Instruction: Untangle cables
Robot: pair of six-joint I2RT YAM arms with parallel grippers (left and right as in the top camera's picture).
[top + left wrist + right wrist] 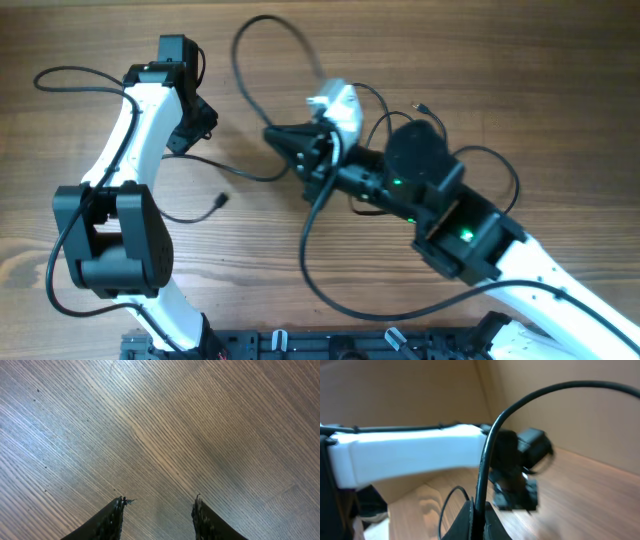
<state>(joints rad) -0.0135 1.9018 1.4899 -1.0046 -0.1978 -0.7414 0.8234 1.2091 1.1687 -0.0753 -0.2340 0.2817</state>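
Overhead view
- table (500,40): bare brown wood under both arms.
- left arm (140,120): white with black joints, rising along the left side of the picture.
- left gripper (192,122): black, pointing down at the wood; finger state cannot be told from above.
- right gripper (272,135): reaches in from the lower right to the middle, black fingers pressed together on a cord.
- cables (236,55): thin black cords. One makes a tall open loop above the right gripper and comes down into its fingertips.
- lower loop (304,250): a second wide curl hanging in the air below the right gripper, sweeping toward the bottom edge.
- plug (221,200): a small free connector between the two arms, apart from both grippers; its cord trails left under the left arm.

Left wrist view
- left gripper (160,500): two dark fingers (107,522) spread apart, nothing between them.
- table (150,420): only wood grain ahead of the fingers; no cord shows here.

Right wrist view
- right gripper (479,510): fingers (465,525) squeezed together, pinching a cord.
- held cable (492,440): rises straight up out of the pinch, then arcs over to the right.
- left arm (410,457): the white link crosses the picture behind the cord; its black far end is blurred.
- second cord: a thin curl shows left of the fingers, low over the wood.
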